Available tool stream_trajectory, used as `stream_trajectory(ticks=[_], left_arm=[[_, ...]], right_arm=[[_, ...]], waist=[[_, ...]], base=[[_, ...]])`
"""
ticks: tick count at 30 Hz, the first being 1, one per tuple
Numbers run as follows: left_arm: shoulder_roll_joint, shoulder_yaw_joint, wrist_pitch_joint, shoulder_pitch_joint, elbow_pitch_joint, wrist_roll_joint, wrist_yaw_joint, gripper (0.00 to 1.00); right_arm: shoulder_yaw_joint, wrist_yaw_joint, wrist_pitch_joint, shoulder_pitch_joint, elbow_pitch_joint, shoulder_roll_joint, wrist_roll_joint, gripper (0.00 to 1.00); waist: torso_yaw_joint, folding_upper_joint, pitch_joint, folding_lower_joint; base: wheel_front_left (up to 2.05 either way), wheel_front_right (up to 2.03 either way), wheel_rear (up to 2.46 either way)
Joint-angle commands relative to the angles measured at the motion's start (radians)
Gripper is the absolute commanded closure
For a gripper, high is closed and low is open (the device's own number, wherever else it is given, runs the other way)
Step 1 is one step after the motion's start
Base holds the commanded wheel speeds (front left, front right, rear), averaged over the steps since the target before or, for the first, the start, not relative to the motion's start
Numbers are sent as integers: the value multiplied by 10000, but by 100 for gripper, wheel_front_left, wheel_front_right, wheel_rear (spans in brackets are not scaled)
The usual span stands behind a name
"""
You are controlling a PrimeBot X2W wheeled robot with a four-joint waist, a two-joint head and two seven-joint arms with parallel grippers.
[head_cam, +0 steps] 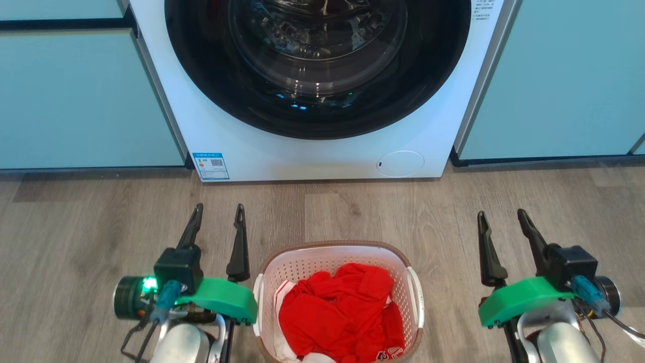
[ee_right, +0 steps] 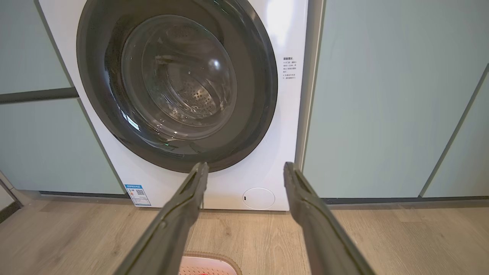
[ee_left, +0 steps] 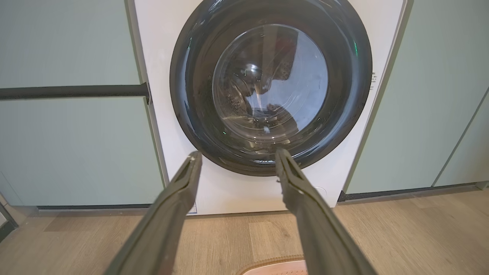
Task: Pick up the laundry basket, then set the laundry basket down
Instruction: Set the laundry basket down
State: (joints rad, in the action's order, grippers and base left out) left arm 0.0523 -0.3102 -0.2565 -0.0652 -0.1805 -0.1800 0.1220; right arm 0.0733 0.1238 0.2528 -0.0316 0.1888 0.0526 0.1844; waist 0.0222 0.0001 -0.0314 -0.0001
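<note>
- Wooden floor (head_cam: 75,227) covers the near part of the scene. At the far side a white washer (head_cam: 327,156) with its door closed stands between pale green cabinets (head_cam: 75,101).
- Left gripper (head_cam: 219,206) hangs just left of the basket. Its fingers are apart and hold nothing, and they point toward the washer.
- Basket (head_cam: 332,246) stands on the floor close to the robot, between the two grippers and well apart from the washer. I think it sits in the middle so that each arm can reach one side equally.
- Red clothes (head_cam: 337,307) lie heaped inside it, so the load is probably soft and light.
- White handles (head_cam: 258,302) are on its left and right sides, each facing one gripper. This seems to suit a lift with both arms.
- Right gripper (head_cam: 501,213) is to the right of the basket, with a wider gap than on the left side. Its fingers are also apart and empty.
- In my judgement the pick-up has not started. Both grippers are spread ready, and each must first come inward to its handle.
</note>
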Motion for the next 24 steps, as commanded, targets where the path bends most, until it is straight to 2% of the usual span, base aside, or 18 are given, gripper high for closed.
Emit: stream_trajectory(ticks=[1, 24], left_arm=[[-19, 358, -53, -396, 284, -66, -68, 0], [-20, 261, -53, -399, 186, -558, -174, 0]], right_arm=[[185, 69, 89, -370, -386, -22, 58, 0], [317, 69, 89, -361, -269, -23, 123, 0]], waist=[[6, -1, 12, 1], [63, -1, 36, 1]], base=[[0, 0, 0], [0, 0, 0]])
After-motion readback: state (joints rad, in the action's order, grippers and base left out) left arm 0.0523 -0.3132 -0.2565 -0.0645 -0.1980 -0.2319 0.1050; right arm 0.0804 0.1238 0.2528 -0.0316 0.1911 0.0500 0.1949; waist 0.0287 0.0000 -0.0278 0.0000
